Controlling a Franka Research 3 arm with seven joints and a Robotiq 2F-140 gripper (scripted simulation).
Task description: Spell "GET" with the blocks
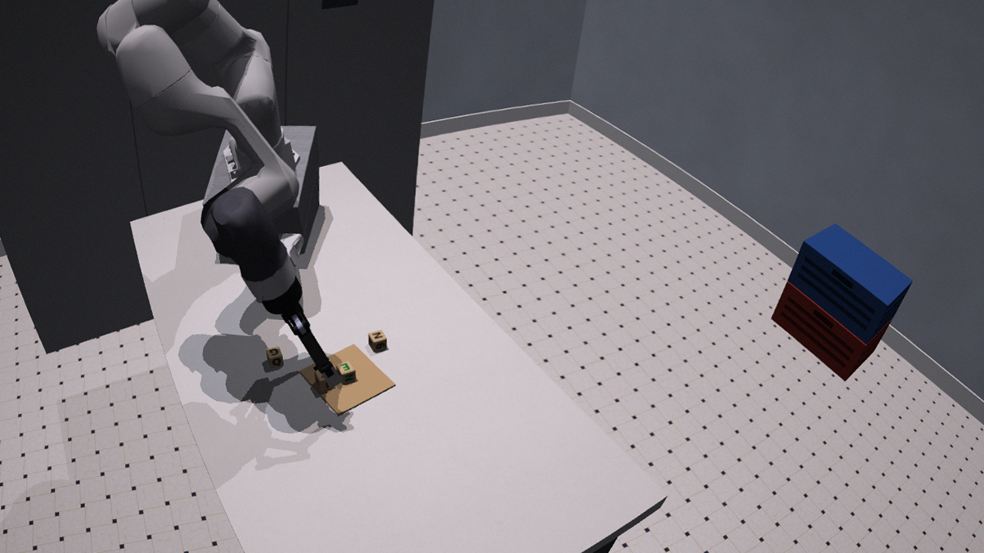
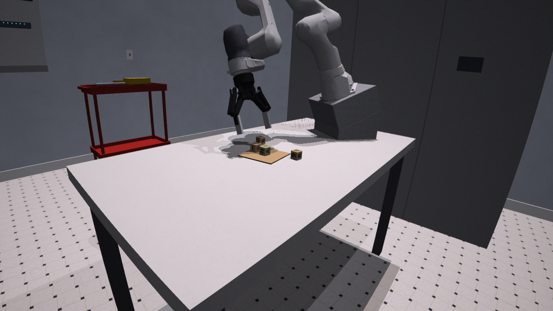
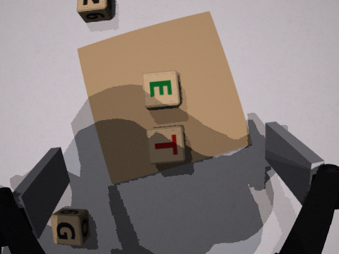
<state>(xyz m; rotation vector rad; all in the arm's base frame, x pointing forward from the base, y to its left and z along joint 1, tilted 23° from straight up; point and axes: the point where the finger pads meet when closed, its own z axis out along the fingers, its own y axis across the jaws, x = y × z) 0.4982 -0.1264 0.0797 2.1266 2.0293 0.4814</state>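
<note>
Four blocks show from my top view: the E block (image 1: 346, 373) and the T block (image 1: 320, 381) sit on the tan mat (image 1: 369, 379), the G block (image 1: 274, 356) lies off it on the white table (image 1: 439, 419), and the N block (image 1: 378, 340) lies off it on the other side. From the exterior view I see the gripper (image 2: 251, 127) hanging above the table behind the blocks, spread wide and holding nothing. On the wrist view the G block (image 3: 70, 233), letter up, rests on the table just beside one finger (image 3: 39, 188), well apart from the mat (image 3: 207, 52), where E (image 3: 162, 89) and T (image 3: 167, 144) lie near each other.
</note>
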